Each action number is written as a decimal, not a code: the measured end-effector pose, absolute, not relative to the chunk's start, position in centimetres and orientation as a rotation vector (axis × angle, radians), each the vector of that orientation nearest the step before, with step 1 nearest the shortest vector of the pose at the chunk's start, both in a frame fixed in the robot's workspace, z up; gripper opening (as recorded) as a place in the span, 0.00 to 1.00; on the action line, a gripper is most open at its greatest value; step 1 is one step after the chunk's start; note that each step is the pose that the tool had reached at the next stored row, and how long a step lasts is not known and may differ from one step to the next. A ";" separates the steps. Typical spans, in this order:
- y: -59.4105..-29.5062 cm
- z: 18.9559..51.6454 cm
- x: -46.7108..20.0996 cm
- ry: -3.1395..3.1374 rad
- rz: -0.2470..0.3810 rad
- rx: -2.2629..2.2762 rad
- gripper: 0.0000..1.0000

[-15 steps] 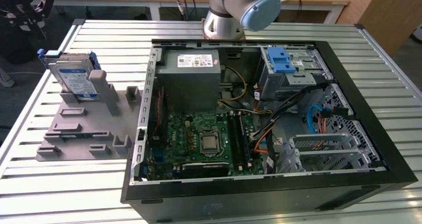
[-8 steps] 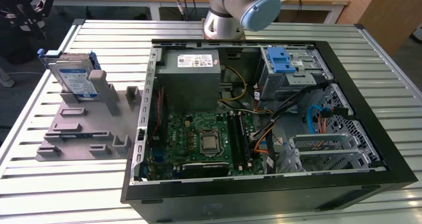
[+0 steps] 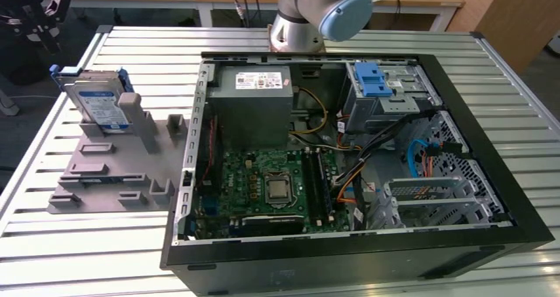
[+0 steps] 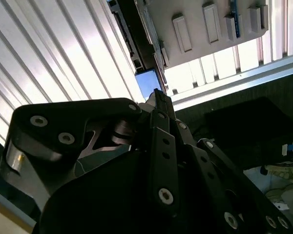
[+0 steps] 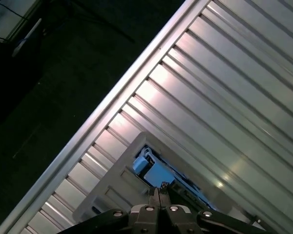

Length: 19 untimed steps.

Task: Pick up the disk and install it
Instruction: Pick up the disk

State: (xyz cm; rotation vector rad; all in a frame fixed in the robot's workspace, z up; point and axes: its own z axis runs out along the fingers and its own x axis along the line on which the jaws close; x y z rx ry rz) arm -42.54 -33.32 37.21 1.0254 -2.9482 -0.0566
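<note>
Gripper (image 5: 159,189) fingers (image 5: 155,198) are pressed together, holding nothing, poised over the disk (image 3: 98,102). It stands on edge in a grey holder (image 3: 96,179) on the slatted table (image 3: 52,244), beside the open computer case (image 3: 350,261).

Nothing legible: the label (image 3: 101,111) on the disk (image 3: 90,87) and the sticker (image 3: 260,80) on the grey box (image 3: 254,110) (both printed) cannot be read.

Disk (image 3: 96,100) base hidden in grey holder (image 3: 130,108); in first wrist view claw (image 5: 159,191) seemingly covers part of disk.
</note>
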 end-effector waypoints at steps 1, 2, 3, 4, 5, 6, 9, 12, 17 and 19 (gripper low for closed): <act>-33.3 37.2 -42.5 -2.944 -0.056 1.037 0.11; -33.3 37.2 -42.5 -2.939 -0.056 1.049 0.11; -33.3 37.2 -42.5 -2.935 -0.056 1.061 0.11; -33.3 37.2 -42.5 -2.931 -0.056 1.072 0.11; -33.3 37.2 -42.5 -2.927 -0.056 1.084 0.11; -33.3 37.2 -42.5 -2.922 -0.056 1.095 0.11; -33.3 37.2 -42.5 -2.908 -0.055 1.132 0.11; -33.3 37.2 -42.5 -2.893 -0.055 1.168 0.11; -33.3 37.2 -42.5 -2.869 -0.054 1.226 0.11; -33.3 37.2 -42.5 -2.859 -0.054 1.249 0.11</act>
